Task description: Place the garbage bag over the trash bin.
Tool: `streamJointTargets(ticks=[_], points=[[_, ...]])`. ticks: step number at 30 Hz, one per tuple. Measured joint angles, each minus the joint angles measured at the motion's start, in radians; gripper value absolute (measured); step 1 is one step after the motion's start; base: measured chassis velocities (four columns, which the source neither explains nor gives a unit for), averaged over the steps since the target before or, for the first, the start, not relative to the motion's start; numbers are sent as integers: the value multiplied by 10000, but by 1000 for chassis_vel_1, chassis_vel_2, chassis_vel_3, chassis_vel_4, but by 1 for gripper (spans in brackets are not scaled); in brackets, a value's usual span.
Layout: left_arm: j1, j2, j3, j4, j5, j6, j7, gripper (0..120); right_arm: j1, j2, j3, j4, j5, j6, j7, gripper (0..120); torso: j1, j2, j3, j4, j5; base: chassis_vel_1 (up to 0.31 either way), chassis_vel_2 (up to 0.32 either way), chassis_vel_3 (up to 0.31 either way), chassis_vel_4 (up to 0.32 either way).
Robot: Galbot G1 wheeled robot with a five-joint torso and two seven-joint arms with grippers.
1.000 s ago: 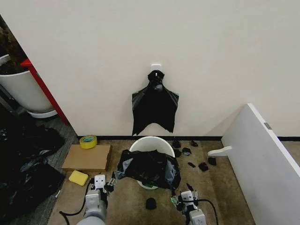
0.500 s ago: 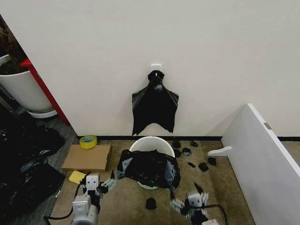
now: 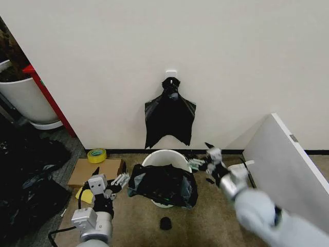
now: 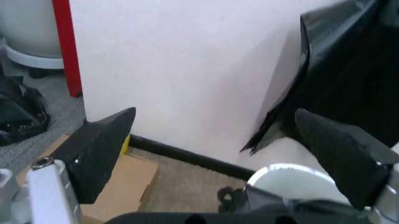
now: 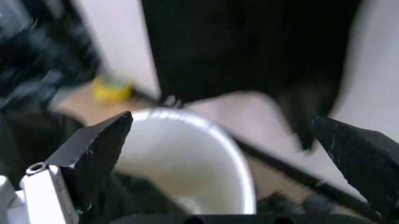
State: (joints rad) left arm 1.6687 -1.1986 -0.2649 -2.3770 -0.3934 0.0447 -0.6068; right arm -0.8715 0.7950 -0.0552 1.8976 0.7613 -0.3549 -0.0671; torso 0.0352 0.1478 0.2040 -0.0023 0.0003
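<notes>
Currently: crinkled glossy black plastic garbage bag (image 3: 163, 184) draped on the near side of the round white plastic trash bin (image 3: 165, 158); left gripper (image 3: 121, 179) and right gripper (image 3: 199, 163) flanking the bin, fingers wide, empty; regrasp of bag rim likely next.

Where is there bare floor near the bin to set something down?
Bare carpet lies in front of the trash bin, around the small black lump, and between the cardboard sheet and the garbage bag. It is crowded right of the bin, where black scraps and the right gripper sit. The left gripper is beside the bag.
</notes>
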Motion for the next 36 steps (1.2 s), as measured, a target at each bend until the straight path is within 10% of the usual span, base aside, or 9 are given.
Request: streamJointTargets(ticks=[11,22,36], points=[[-6,-10,-10,265,100,-673,131,100,2201,1901,-1012,-3233,-1206,-1802,-2160,100,0,-1,-1,-1,-5,0,0,0,0],[-82,-31,35,496,-148,-1437,779,100,2359,2175,-1176,-3839,-2135,-2062,-2526,98,0,-1,-2,-3,-4,0,0,0,0],[9,-3,98,252,135,-1160,629,100,2320,2283,-1185,-3878,-2360,-2267,-2313,52,-1,-1,-2,-2,-3,0,0,0,0]])
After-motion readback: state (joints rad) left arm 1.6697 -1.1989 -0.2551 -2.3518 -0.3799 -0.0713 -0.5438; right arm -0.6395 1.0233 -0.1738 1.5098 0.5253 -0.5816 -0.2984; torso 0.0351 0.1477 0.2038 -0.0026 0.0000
